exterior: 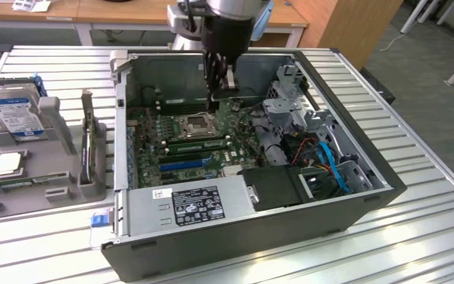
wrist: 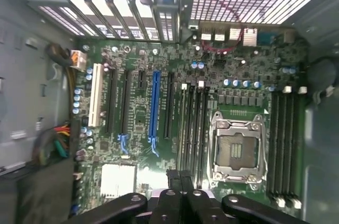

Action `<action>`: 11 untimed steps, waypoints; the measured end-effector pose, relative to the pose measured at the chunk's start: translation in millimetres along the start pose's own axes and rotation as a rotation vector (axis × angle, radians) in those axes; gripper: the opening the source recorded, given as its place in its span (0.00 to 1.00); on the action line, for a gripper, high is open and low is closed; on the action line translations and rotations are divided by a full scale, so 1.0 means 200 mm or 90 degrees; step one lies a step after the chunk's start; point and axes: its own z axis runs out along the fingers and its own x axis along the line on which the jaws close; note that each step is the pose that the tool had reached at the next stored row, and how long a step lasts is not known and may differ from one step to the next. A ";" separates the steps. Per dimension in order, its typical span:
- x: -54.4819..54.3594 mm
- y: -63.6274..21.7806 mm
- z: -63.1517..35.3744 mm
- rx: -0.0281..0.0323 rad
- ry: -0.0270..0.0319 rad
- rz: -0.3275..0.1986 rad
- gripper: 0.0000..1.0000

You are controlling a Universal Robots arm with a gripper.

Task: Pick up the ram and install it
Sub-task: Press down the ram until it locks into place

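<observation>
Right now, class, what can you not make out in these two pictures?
- Whether the claw holds anything: wrist view, its own dark body covers the tips.
- Power supply label text: exterior view, too small.
- Motherboard part beneath the arm: exterior view, arm covers it.

A: What lies open on the slatted metal table?
B: A computer case, exposing the motherboard, an empty processor socket, a blue expansion slot and a labelled power supply.

A: And toward the exterior view's left?
B: A grey fixture holding an upright hard drive.
</observation>
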 end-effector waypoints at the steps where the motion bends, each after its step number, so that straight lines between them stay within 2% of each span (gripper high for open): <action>1: 0.00 0.001 -0.023 -0.0001 0.0000 0.000 0.11; 4: 0.00 0.005 -0.089 -0.0002 0.0000 0.000 0.11; 11: 0.00 0.005 -0.096 -0.0007 0.0003 0.000 0.11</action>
